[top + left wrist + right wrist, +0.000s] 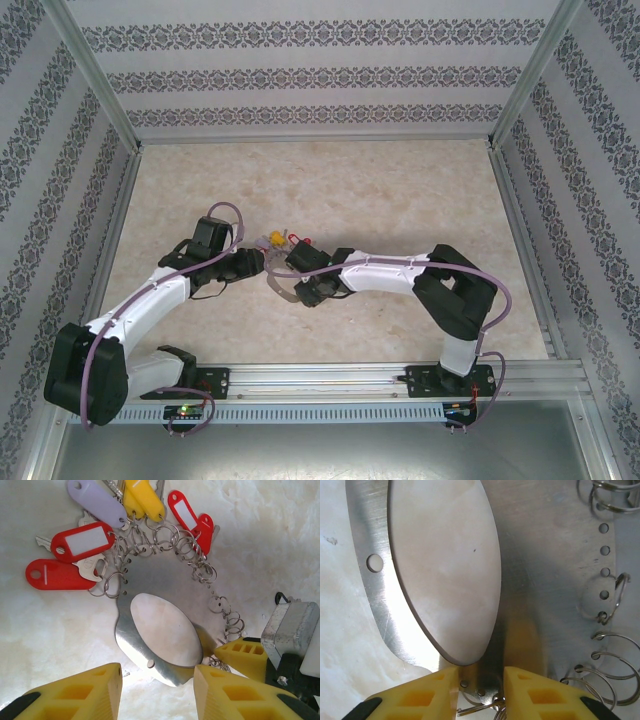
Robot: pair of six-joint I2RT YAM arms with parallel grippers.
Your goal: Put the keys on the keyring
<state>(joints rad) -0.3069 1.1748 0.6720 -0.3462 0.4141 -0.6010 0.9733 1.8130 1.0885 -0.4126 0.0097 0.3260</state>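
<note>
Table [400, 190]: A pale marbled surface is seen, enclosed by patterned walls on the left, right and far sides.
Keyring [165, 575]: A flat grey metal hoop with an oval opening is located at mid-table, slightly left of centre, between the two gripper heads. A row of small holes is punched along its rim.
Split rings [165, 535]: Many small wire rings are threaded through the rim holes on the far and right sides of the keyring.
Tags: Red tags [82, 539], yellow tags [145, 497] and one purple tag [97, 502] are fanned out on the table at the far-left side of the keyring. Silver key blades [90, 567] are seen among them.
Left arm [150, 295]: It is extended from the near-left corner toward the keyring.
Left gripper [156, 669]: The jaws are held well apart. The near tip of the keyring is placed between them, and table surface is visible between the hoop and the left finger; nothing is seen clamped.
Right arm [390, 272]: It is extended leftward from the near-right base.
Right gripper [480, 672]: It is positioned at the right rim of the keyring, with one yellow finger [245, 655] seen against the split rings. The fingers are set a short way apart, with the punched rim and several split rings in the gap. Whether anything is clamped cannot be told.
</note>
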